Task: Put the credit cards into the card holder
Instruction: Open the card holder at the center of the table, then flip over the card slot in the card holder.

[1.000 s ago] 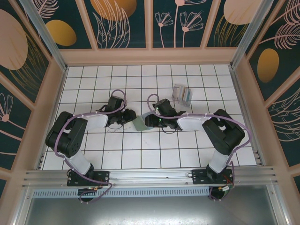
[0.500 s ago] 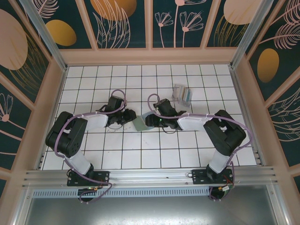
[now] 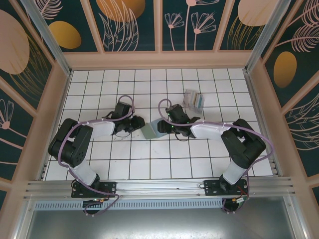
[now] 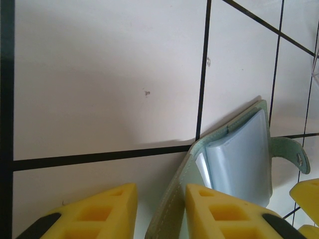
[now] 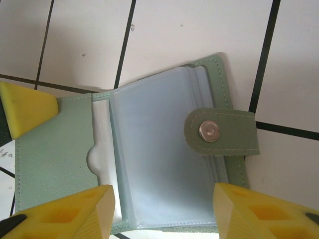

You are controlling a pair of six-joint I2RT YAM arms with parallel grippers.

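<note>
The sage-green card holder (image 3: 149,132) lies open on the white tiles between my two grippers. Its clear sleeves (image 5: 159,144) face up, and the snap strap (image 5: 219,132) folds over their right edge. My left gripper (image 4: 160,191) is shut on the raised green cover (image 4: 174,199), which stands on edge above the floor. My right gripper (image 5: 163,194) hangs open just over the sleeves, one yellow finger on each side and nothing pinched. A left fingertip (image 5: 25,112) shows at the cover's outer edge. The credit cards are in a small clear plastic stand.
The small clear plastic stand (image 3: 193,99) with the credit cards sits behind and to the right of the right gripper. Pink frame walls (image 3: 55,109) enclose the tiled floor on three sides. A metal rail (image 3: 159,186) carries both arm bases along the near edge.
My right gripper's jaws have spread wider and the arm has shifted slightly right. The left gripper and the cover it holds have not moved.
</note>
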